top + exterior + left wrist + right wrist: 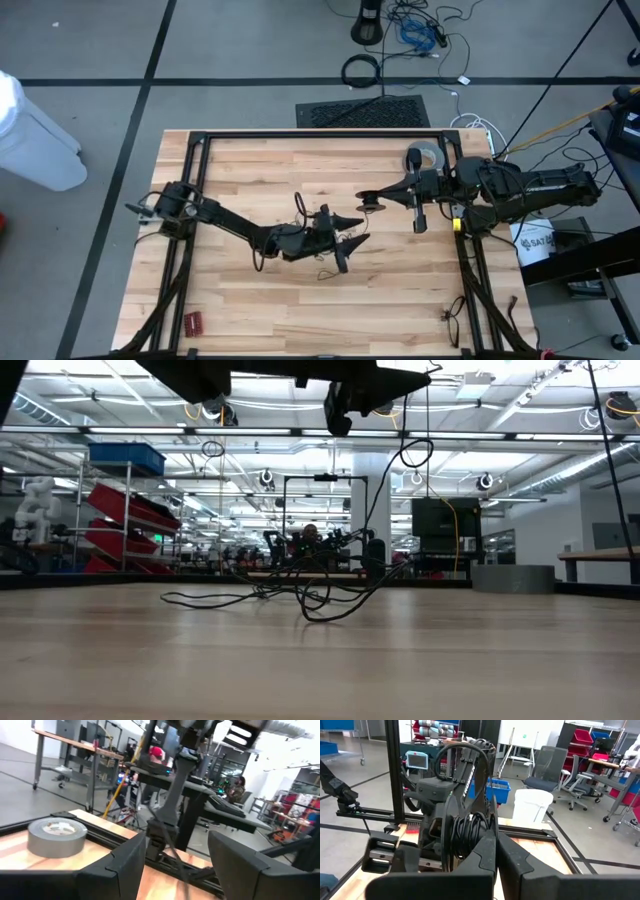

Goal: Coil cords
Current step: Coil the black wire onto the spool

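- The left gripper [352, 243] sits near the table's centre, raised above the wood, its 2 fingers [125, 867] spread wide with nothing clamped between them.
- A thin black strand of the cord [167, 842] crosses the gap between those fingers in the left wrist view; whether it touches either finger I cannot tell.
- The cord [300, 592] lies in a loose tangle on the table [250, 300] under and around the left gripper, with 1 strand rising from the heap toward the arms overhead.
- From above, small loops of it show at 12 o'clock and 6 o'clock of the left gripper.
- The right gripper [368, 199] hangs at 1 o'clock from the left one, fingers pressed together; in the right wrist view several dark turns of cord [465, 832] sit just beyond its fingertips.
- A grey tape roll [424, 157] lies at 1 o'clock of the right gripper, near the table's far edge.
- A small red object [193, 322] rests at the table's 7 o'clock corner.
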You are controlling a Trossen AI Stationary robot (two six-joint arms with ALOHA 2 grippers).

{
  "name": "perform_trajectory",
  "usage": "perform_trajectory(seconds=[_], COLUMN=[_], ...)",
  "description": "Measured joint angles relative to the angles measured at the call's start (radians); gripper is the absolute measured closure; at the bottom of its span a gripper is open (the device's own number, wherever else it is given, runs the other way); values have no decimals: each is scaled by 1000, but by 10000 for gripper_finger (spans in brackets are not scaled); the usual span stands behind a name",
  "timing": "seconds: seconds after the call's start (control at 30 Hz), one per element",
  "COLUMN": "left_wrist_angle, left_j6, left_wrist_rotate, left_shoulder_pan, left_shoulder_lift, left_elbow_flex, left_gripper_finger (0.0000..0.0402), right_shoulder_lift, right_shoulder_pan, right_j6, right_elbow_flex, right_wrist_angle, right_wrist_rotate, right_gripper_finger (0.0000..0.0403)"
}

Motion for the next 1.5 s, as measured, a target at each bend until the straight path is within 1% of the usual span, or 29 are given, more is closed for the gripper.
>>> perform_trajectory(seconds=[0.37,0.5,0.67,0.77,0.87,0.97,1.13,1.17,1.27,1.33,1.5], left_wrist_angle=[-29,-77,-90,-87,-87,-87,-87,-88,-117,-170,-436], left_j6=[-1,-49,-47,-24,-14,5,81,102,144,166,186], left_wrist_rotate=[-5,-5,-9,-46,-66,-87,-173,-188,-210,-223,-267], left_shoulder_pan=[12,32,34,32,34,33,18,16,13,10,-5], left_shoulder_lift=[0,0,0,0,0,0,0,-2,-32,-75,-221], left_elbow_flex=[0,1,1,1,1,1,1,1,1,1,1], left_gripper_finger=[181,181,184,205,240,285,376,388,390,390,397], right_shoulder_lift=[0,0,0,0,-1,-1,-1,-1,-1,-1,-2], right_shoulder_pan=[0,0,0,0,0,0,0,0,0,0,1], right_j6=[-7,-7,-7,-7,-7,-7,-7,-7,-3,2,15], right_elbow_flex=[0,0,0,0,0,0,0,0,0,0,0], right_wrist_angle=[0,0,-1,-1,-2,-3,-10,-12,-13,-14,-36], right_wrist_rotate=[0,0,0,0,0,0,0,0,-1,-2,-10], right_gripper_finger=[403,403,403,403,403,403,403,403,403,403,403])
